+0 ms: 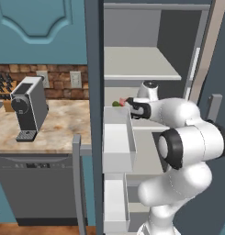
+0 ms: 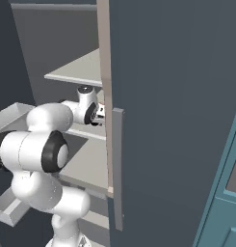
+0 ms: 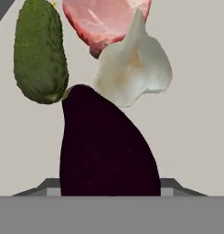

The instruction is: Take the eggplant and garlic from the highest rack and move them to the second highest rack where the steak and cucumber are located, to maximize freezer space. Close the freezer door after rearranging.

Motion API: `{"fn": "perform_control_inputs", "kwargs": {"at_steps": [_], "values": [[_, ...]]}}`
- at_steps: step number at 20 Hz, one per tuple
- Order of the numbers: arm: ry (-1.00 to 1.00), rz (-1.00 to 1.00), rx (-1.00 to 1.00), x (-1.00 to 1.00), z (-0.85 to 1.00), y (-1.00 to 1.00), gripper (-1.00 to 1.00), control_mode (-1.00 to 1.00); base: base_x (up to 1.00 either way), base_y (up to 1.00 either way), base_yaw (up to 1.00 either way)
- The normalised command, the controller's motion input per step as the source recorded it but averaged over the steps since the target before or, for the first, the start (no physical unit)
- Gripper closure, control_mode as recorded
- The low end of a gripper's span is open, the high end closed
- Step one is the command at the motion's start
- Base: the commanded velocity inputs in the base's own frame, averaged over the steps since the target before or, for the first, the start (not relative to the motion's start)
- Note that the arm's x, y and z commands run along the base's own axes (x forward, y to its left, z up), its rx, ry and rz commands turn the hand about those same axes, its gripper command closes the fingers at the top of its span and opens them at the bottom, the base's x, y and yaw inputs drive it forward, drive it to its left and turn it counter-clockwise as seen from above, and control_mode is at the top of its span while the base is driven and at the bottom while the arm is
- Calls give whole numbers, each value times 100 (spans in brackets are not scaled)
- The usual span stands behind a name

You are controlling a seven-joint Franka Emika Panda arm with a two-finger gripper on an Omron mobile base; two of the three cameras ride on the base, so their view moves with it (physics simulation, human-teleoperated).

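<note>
Eggplant (image 3: 106,146) lies lengthwise straight out from the gripper (image 3: 109,194), seemingly pinched at its fat end, stem touching the cucumber (image 3: 39,50), garlic (image 3: 134,68) and steak (image 3: 104,20) just beyond on the same rack (image 3: 195,114).

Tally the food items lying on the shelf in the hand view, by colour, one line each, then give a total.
Green: 1, the cucumber
Dark purple: 1, the eggplant
White: 1, the garlic
Pink-red: 1, the steak
Total: 4
</note>
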Motion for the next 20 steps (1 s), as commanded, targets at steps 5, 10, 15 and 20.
{"fn": "perform_control_inputs", "kwargs": {"at_steps": [5,10,15,20], "values": [[1,0,0,24,-57,-2,-100,-100,0,0,0],[-13,0,0,-15,-30,0,-100,-100,0,0,0],[-17,0,0,-51,-7,0,-100,-100,0,0,0],[-17,0,0,-61,3,0,-100,-100,0,0,0]]}}
